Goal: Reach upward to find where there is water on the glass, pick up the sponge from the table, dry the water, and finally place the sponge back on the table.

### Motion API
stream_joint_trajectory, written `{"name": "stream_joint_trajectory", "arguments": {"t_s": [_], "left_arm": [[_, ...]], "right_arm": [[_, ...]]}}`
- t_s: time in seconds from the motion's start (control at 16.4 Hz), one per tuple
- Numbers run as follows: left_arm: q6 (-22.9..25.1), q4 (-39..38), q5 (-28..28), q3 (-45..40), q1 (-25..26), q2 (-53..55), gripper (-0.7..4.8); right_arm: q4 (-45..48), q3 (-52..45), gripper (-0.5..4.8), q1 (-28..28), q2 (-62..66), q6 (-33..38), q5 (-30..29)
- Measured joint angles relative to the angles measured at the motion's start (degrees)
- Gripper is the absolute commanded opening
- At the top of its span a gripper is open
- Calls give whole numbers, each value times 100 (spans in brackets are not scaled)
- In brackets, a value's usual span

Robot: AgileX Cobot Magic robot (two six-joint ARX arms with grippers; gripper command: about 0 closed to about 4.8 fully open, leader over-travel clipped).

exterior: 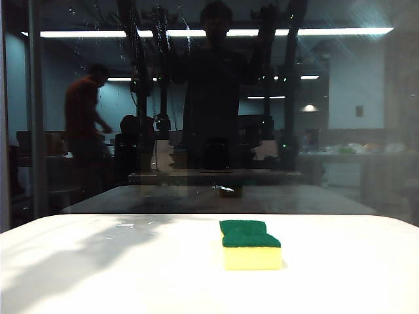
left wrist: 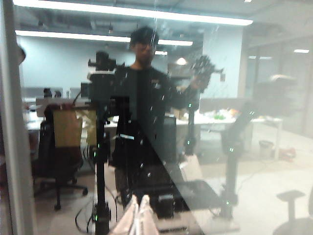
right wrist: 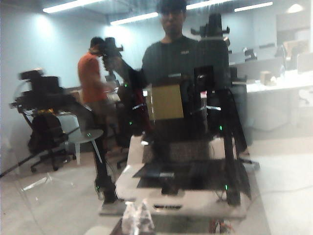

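Sponge (exterior: 251, 244): lies flat on the white surface (exterior: 98, 275), green scouring layer up, yellow foam facing the exterior camera; right of centre, near the pane; nothing touches it
Glass (exterior: 366, 131): dark pane standing just behind the far edge of the surface; mirrors a person, arm stands and ceiling light strips
Water (exterior: 85, 39): faint pale streaks and droplets high on the upper left of the pane in the exterior view; small pale droplets also scattered across the pane in the left wrist view (left wrist: 146, 147)
Left end effector (left wrist: 138, 215): pale fingertips pressed together, clenched on nothing, raised and facing the pane
Right end effector (right wrist: 137, 215): translucent fingertips close together, raised and facing the pane; cannot tell whether fully clenched; nothing seen between them
Arms: neither visible directly in the exterior view
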Motion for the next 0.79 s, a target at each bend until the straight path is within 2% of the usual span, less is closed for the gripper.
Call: {"name": "stream_joint_trajectory", "arguments": {"t_s": [0.43,0.55,0.67,0.79], "left_arm": [[0,-72,118,0,0,114,-6],[0,-70,527,0,0,105,-6],[-7,-72,1150,2,0,105,-6],[-323,-50,1648,2,0,105,-6]], "right_arm": [[-22,0,-9,2,17,0,-63],[-136,2,-9,2,17,0,-83],[-284,0,-9,0,17,0,-507],[-275,0,-9,2,17,0,-807]]}}
